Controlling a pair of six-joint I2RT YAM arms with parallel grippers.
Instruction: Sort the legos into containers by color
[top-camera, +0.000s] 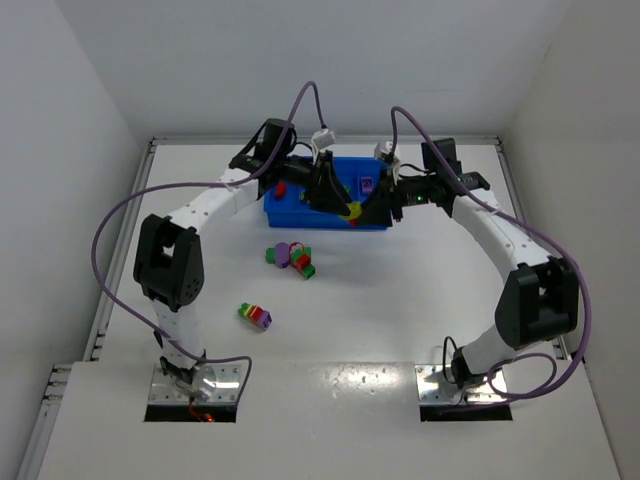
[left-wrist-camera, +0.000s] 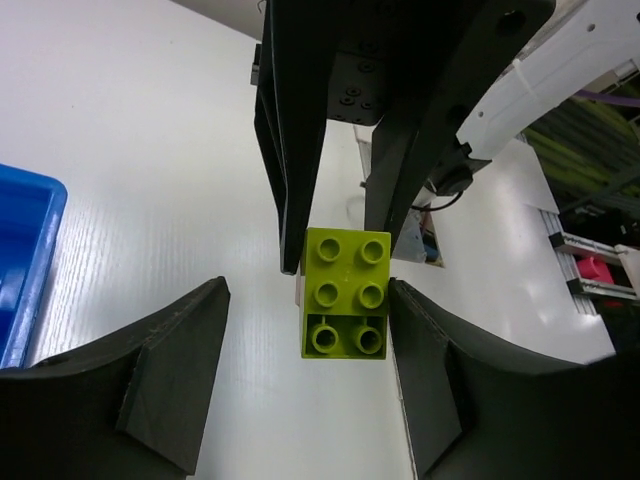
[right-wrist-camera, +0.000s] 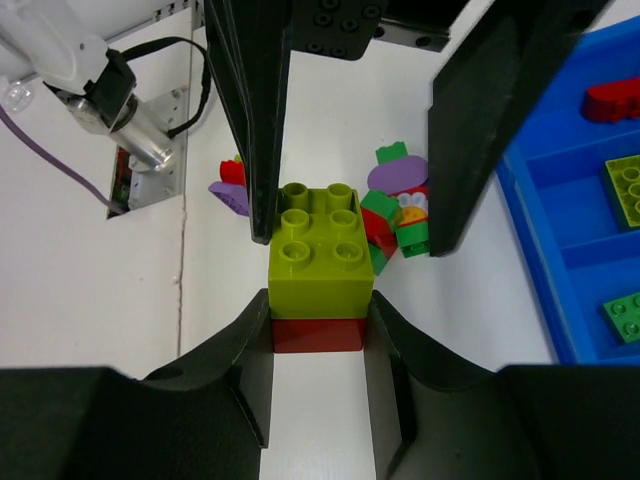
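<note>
- Stack of two legos, lime brick (right-wrist-camera: 318, 250) on red brick (right-wrist-camera: 316, 335), hangs in the air between the two arms, close to the near edge of the blue tray (top-camera: 290, 218); both wrist views show white table (top-camera: 400, 300) beneath it, not a compartment
- right gripper (right-wrist-camera: 318, 310) is clamped on the red brick, a finger hard against each side
- left gripper (left-wrist-camera: 308, 300) stands apart around the lime brick and grips nothing; in its own view the brick sits against the right-hand finger (left-wrist-camera: 440, 370), with a plain gap to the other finger
- relation that counts: the stack's long axis runs straight from one gripper to the other; red end toward the right arm, lime end and its studs toward the left wrist camera; the grippers meet it head-on from opposite sides
- left arm is nearer the free brick and straddles it; I judge the coming move to be a close on the lime, then a pull apart along that axis
- brick is off-centre between my left fingers; closing may push it sideways against the right grip, so I would watch for twist
- a lime piece (right-wrist-camera: 628, 190) lies in one tray compartment; I take that as this brick's home
- loose legos (top-camera: 293, 257) and a small multicolour stack (top-camera: 255, 316) lie on the table nearer the bases, well apart from both grippers
</note>
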